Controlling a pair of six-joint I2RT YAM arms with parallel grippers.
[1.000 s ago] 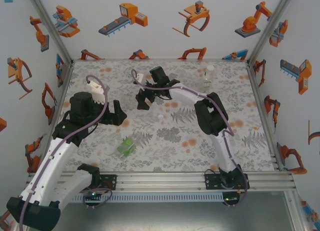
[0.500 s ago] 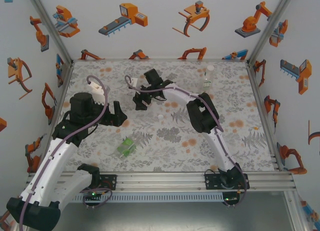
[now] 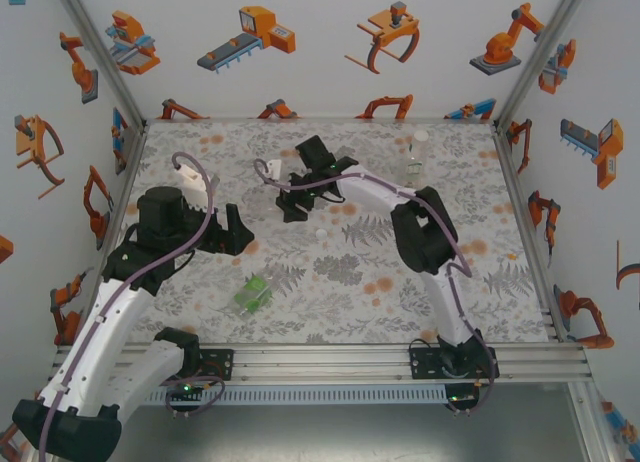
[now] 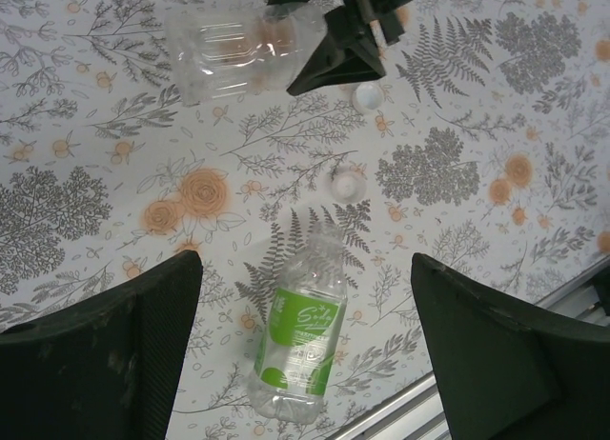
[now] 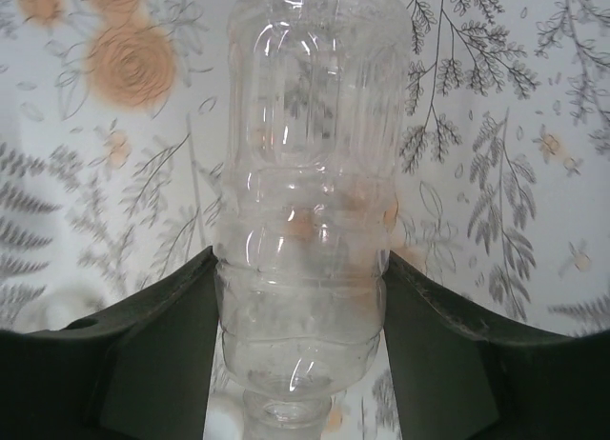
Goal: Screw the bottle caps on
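Note:
A clear bottle [image 5: 300, 173] lies between the fingers of my right gripper [image 5: 300, 269], and both pads press its sides near the neck. In the left wrist view that bottle [image 4: 233, 50] points left from the right gripper [image 4: 334, 54]. From above, the right gripper [image 3: 292, 200] is mid-table toward the back. Two white bottle caps [image 4: 368, 97] [image 4: 348, 181] lie loose on the cloth just below it, also seen from above [image 3: 320, 220] [image 3: 319, 235]. A green-labelled bottle [image 4: 300, 335] lies on its side below my open left gripper [image 4: 305, 269]. From above, the green-labelled bottle [image 3: 253, 292] sits below and right of the left gripper [image 3: 236, 232].
Another clear bottle [image 3: 415, 162] stands upright at the back right with a white cap [image 3: 420, 137] on top. White walls with orange prints close in three sides. The metal rail [image 3: 400, 357] runs along the near table edge, close to the green bottle.
My right gripper's jaws have closed in onto the clear bottle, and that arm shifted slightly sideways. The left arm has stayed nearly still above the green bottle.

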